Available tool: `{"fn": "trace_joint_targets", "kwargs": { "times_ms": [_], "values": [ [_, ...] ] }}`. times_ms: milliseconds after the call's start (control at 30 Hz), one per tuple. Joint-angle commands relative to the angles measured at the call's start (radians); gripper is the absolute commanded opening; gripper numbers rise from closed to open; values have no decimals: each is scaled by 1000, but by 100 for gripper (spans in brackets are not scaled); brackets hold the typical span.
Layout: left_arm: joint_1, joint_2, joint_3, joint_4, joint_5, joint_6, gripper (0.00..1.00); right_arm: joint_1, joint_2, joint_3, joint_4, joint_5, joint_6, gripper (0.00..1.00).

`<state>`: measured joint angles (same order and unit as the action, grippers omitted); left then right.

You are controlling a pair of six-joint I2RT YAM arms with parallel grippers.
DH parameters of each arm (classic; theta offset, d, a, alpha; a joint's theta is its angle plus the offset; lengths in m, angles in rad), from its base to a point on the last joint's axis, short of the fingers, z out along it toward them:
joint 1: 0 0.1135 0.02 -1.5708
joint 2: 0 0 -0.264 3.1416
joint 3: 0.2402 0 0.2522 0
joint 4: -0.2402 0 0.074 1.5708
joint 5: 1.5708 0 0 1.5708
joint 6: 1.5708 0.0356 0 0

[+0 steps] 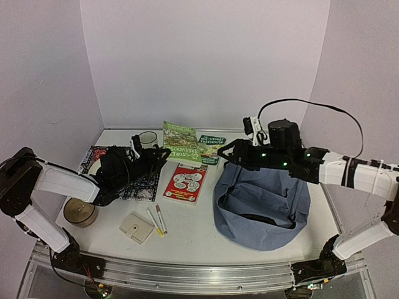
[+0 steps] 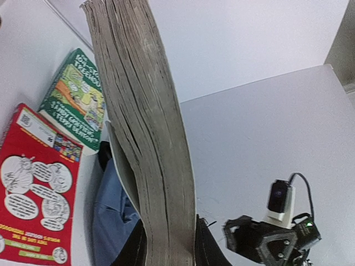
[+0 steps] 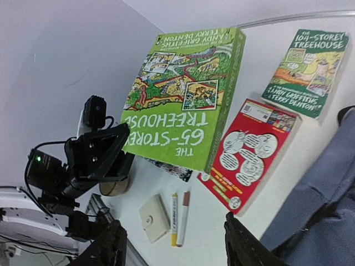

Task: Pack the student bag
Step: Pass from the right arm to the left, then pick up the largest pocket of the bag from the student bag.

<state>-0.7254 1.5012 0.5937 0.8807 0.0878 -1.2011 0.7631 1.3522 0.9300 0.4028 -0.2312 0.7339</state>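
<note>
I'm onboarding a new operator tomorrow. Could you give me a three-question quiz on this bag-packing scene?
1. True or false: the left gripper holds the green book up off the table.
2. What lies right beside the two markers? A) a beige pouch B) scissors C) a stapler
3. Which arm's gripper is at the rear rim of the student bag?

Key: 1 true. 2 A. 3 the right gripper, with its fingers apart.
</note>
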Motion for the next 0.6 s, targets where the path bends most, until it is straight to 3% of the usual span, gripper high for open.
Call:
{"fn": "trace_joint_targets", "kwargs": {
  "times_ms": [0,200,367,567],
  "values": [
    [27,-74,0,104,90,16,0,4,-104,90,-431,98,-276,63],
    [40,-87,-3,58,187,21,0,4,-137,138,-777,78,-390,64],
    [45,-107,10,-13,270,52,0,17,-165,142,-934,30,-412,64],
    [46,-136,6,-74,333,65,0,63,-164,138,-1099,76,-400,64]
  ]
}}
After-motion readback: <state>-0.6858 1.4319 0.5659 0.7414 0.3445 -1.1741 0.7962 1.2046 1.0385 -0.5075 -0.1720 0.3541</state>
